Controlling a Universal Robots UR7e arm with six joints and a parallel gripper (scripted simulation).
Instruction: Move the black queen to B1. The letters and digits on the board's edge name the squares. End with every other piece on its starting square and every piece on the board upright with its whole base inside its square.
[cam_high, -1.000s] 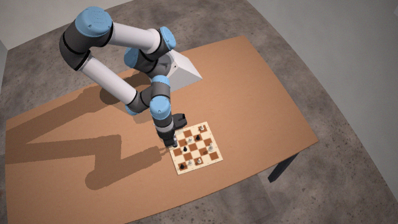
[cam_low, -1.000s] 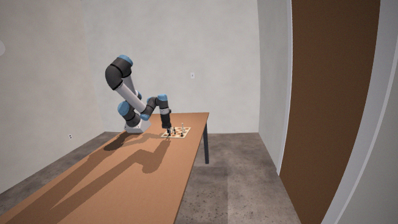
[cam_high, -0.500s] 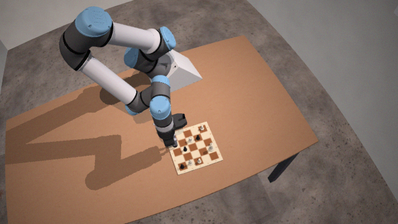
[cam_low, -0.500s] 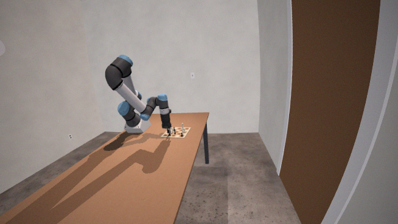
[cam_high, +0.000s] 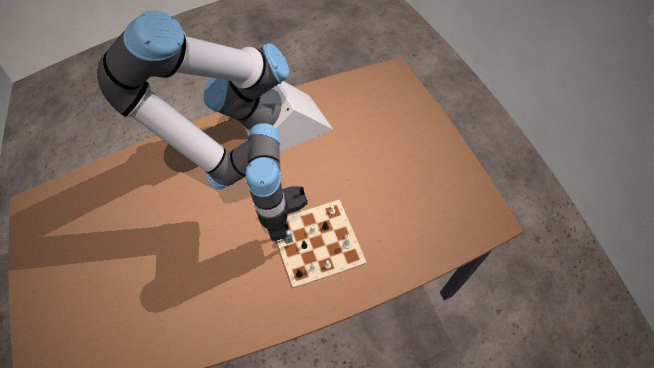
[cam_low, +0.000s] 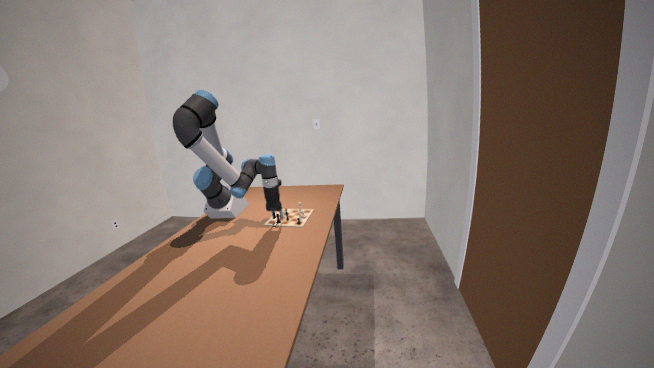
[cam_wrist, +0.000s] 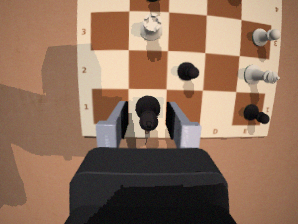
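The black queen (cam_wrist: 148, 111) stands upright on the chessboard (cam_wrist: 178, 46), on the light second square from the left in the row nearest the wrist camera. Some edge letters can be read. My gripper (cam_wrist: 147, 113) is open around the queen, with one grey finger on each side and a gap to each. In the top view the gripper (cam_high: 287, 239) is low at the board's (cam_high: 321, 242) left edge and hides the queen. In the exterior view the gripper (cam_low: 275, 219) is at the near end of the board (cam_low: 290, 217).
Two white pieces (cam_wrist: 261, 75) and a black one (cam_wrist: 253, 113) are at the right edge.
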